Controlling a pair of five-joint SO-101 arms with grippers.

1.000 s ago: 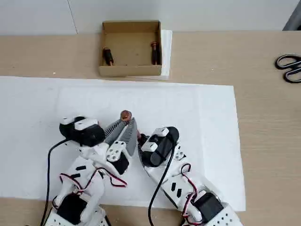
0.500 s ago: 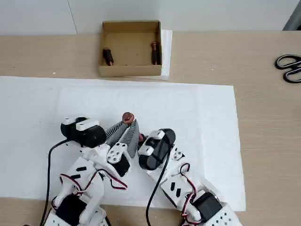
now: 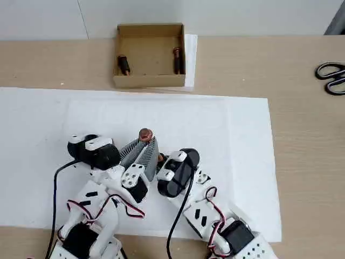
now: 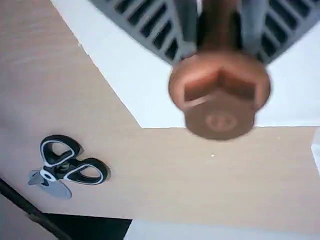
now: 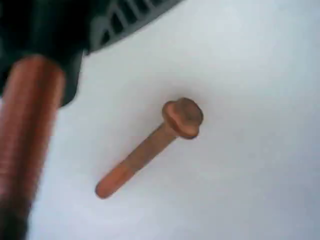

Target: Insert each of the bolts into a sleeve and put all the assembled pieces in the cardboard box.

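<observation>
My left gripper (image 3: 143, 141) is shut on a copper bolt (image 3: 144, 134), and the hex head (image 4: 220, 95) sticks out past the grey ribbed fingers (image 4: 140, 22). My right arm (image 3: 178, 171) stands close beside it on the white sheet, its wrist covering its gripper. In the right wrist view a second bolt (image 5: 150, 147) lies loose on the paper. A threaded copper shaft (image 5: 25, 140) comes out of a dark piece (image 5: 45, 45) close to that camera. The cardboard box (image 3: 148, 81) at the far side holds two assembled pieces (image 3: 124, 65) (image 3: 177, 60).
A large white paper sheet (image 3: 226, 135) covers the table's middle. Scissors (image 3: 331, 77) (image 4: 67, 167) lie at the far right on the bare wood. A white block (image 3: 191, 59) rests against the box's right side. Both arm bases stand at the near edge.
The right arm has drawn back a little toward the near edge and closer to the left gripper. The left gripper and its bolt have hardly shifted.
</observation>
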